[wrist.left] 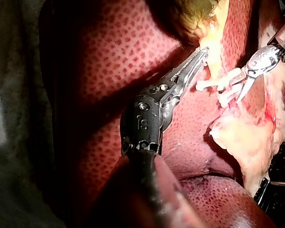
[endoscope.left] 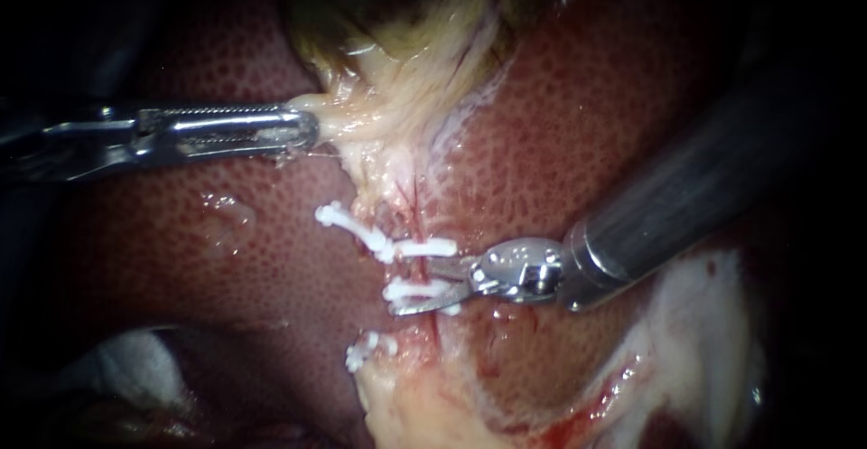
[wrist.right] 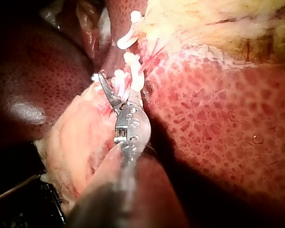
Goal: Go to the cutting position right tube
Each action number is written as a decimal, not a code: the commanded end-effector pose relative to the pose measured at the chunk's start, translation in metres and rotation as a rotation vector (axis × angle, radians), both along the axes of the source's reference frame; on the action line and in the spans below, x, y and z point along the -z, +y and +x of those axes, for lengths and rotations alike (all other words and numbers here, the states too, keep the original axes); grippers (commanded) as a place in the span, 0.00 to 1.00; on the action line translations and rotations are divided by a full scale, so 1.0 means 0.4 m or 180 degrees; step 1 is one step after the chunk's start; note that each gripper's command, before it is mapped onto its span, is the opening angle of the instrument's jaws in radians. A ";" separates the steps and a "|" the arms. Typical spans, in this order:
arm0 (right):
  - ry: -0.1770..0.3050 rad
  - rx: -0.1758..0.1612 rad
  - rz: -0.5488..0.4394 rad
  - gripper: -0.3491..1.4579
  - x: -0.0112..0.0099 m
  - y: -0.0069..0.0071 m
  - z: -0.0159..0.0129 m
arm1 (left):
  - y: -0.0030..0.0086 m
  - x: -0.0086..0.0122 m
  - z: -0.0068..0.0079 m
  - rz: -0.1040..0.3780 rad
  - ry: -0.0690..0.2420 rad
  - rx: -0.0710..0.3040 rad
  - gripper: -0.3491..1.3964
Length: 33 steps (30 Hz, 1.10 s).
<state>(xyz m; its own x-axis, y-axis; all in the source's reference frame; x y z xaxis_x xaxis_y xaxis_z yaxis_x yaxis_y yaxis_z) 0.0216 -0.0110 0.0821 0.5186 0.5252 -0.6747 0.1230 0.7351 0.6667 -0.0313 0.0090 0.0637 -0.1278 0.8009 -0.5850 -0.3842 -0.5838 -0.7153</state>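
The right tube (endoscope.left: 420, 223) runs down the cleft in the liver (endoscope.left: 587, 124), crossed by two white clips (endoscope.left: 429, 248), the right instrument (endoscope.left: 420, 286) has its jaws narrowly open astride it between them, and the left instrument (endoscope.left: 302, 130) clamps its jaws on pale tissue (endoscope.left: 370, 115) higher up

The tube at the right instrument's (endoscope.left: 417, 288) open blades is partly masked by clips (endoscope.left: 424, 248) (a short bare stretch can be made out). Its shaft is blurred and cropped. The left instrument's (endoscope.left: 310, 130) jaw tips are covered by the tissue (endoscope.left: 361, 119) they grip.
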 end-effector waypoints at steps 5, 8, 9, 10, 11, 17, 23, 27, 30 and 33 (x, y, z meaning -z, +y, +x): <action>0.0150 -0.0042 0.0205 0.97 0.0019 0.0013 0.0004 | 0.0006 -0.0007 0.0006 0.0000 0.0004 0.0005 0.00; 0.0191 -0.0018 0.0361 0.96 0.0021 0.0011 0.0004 | 0.0009 -0.0014 0.0010 -0.0002 0.0010 0.0012 0.00; 0.0207 -0.0002 0.0411 0.95 0.0019 0.0008 0.0005 | 0.0010 -0.0015 0.0010 -0.0002 0.0010 0.0012 0.00; 0.0216 0.0012 0.0443 0.94 0.0018 0.0005 0.0006 | 0.0011 -0.0016 0.0011 -0.0002 0.0010 0.0012 0.00; 0.0224 0.0026 0.0476 0.93 0.0016 0.0004 0.0007 | 0.0012 -0.0018 0.0011 -0.0002 0.0010 0.0012 0.00; 0.0260 0.0073 0.0576 0.91 0.0011 0.0005 0.0036 | 0.0016 -0.0024 0.0013 -0.0004 0.0017 0.0020 0.00; 0.0258 0.0091 0.0593 0.91 -0.0005 -0.0006 0.0086 | 0.0018 -0.0028 0.0012 -0.0004 0.0018 0.0021 0.00; 0.0239 0.0086 0.0638 0.91 -0.0010 -0.0005 0.0117 | 0.0018 -0.0029 0.0011 -0.0004 0.0018 0.0022 0.00; 0.0228 0.0074 0.0655 0.91 -0.0010 -0.0003 0.0131 | 0.0018 -0.0029 0.0011 -0.0004 0.0018 0.0022 0.00; 0.0219 0.0058 0.0689 0.90 -0.0011 -0.0002 0.0133 | 0.0019 -0.0029 0.0011 -0.0004 0.0018 0.0022 0.00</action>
